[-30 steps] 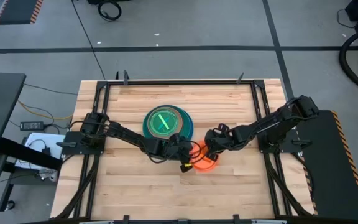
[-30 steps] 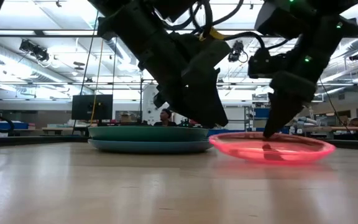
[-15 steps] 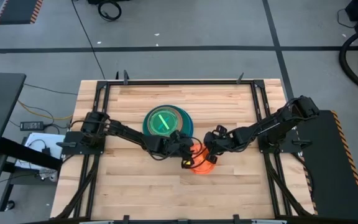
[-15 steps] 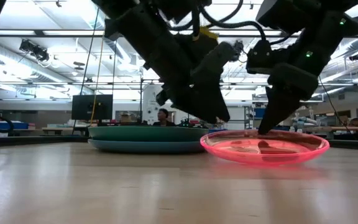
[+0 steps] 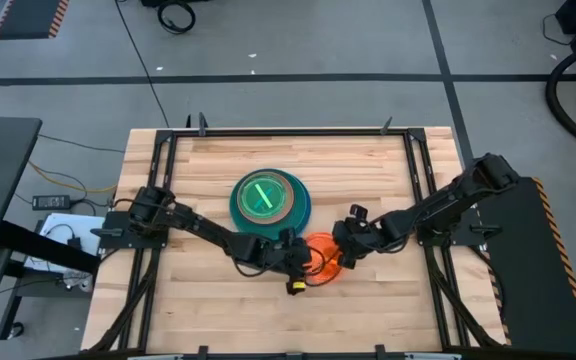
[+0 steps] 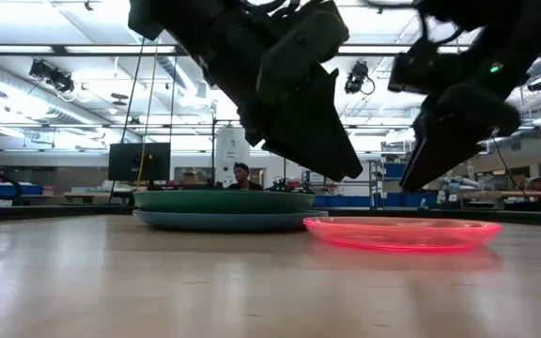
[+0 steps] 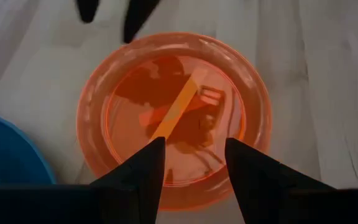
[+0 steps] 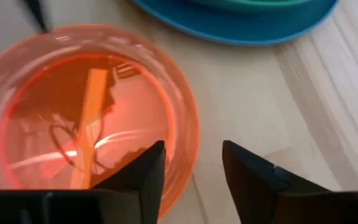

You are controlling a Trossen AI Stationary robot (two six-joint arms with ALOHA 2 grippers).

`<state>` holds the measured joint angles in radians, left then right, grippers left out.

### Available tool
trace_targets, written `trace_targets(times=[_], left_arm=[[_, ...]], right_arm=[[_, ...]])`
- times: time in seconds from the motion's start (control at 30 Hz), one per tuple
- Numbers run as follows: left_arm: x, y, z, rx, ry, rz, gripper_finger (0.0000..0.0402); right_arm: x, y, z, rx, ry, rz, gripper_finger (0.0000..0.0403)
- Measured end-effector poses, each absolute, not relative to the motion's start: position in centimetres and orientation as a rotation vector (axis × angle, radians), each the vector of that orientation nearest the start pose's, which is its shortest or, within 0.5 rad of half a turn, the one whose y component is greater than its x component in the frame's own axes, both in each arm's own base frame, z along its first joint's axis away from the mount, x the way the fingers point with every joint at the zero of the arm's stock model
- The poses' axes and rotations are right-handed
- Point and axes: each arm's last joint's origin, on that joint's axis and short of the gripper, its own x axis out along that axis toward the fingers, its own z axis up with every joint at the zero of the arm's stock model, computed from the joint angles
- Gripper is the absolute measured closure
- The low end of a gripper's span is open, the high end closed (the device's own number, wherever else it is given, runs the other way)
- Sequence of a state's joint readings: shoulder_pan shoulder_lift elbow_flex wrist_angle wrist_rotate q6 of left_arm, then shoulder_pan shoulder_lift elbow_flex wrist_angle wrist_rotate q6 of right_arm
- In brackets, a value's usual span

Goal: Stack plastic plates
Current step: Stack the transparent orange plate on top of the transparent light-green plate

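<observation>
While both arms reach in over the middle of the wooden counter point(image 5: 218, 310), the round translucent orange plastic plate point(image 5: 322, 257) lies flat on it, just right of and toward the front from the stack of plates point(image 5: 270, 199). Stack is a wide blue plate point(image 5: 302, 208) at the bottom, teal one point(image 5: 238, 200) on it, translucent lime green plate point(image 5: 261, 195) on top. Orange plate is close beside the blue rim; touching or not, can't tell.

Left claw point(image 5: 304, 267) is over the orange plate's left side, fingers point(image 7: 143, 171) parted, nothing between them. Wrist view shows both tips above the plate's near rim, plate mostly visible past them. Right claw point(image 5: 345, 245) is at the plate's right edge, fingers point(image 8: 143, 169) also spread and empty, one tip over the rim, the other over bare wood.

Low view: both claws sit above the plate, clear gap under each, no contact. Orange plate sits level on the wood, its rim lower than the stack's.

Behind the counter, far back in the room, a person point(image 6: 240, 176) is seated near a dark monitor point(image 6: 139, 161).
</observation>
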<state>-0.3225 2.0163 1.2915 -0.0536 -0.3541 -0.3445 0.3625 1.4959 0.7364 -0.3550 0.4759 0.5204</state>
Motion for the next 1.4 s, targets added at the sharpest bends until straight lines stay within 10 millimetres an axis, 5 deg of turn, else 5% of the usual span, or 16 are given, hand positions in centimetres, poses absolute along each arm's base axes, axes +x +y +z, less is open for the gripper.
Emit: trace_targets(times=[0.3,0.7,0.97,1.4], left_arm=[[40.3,-13.6,15.8,-0.012,0.717,0.107,0.0225],[42.6,-11.6,17.4,-0.062,0.681,0.083,0.0226],[43.4,-9.8,14.8,-0.055,0.754,0.063,0.0226],[44.2,-8.5,11.6,0.164,0.802,-0.042,0.0226]], right_arm=[[23.8,9.1,16.2,-0.087,0.988,-0.262,0.0202],[20.3,8.7,16.2,-0.013,1.002,-0.201,0.0197],[18.9,8.4,14.6,0.103,0.975,-0.17,0.0197],[20.5,9.2,11.5,0.009,1.01,-0.149,0.0198]])
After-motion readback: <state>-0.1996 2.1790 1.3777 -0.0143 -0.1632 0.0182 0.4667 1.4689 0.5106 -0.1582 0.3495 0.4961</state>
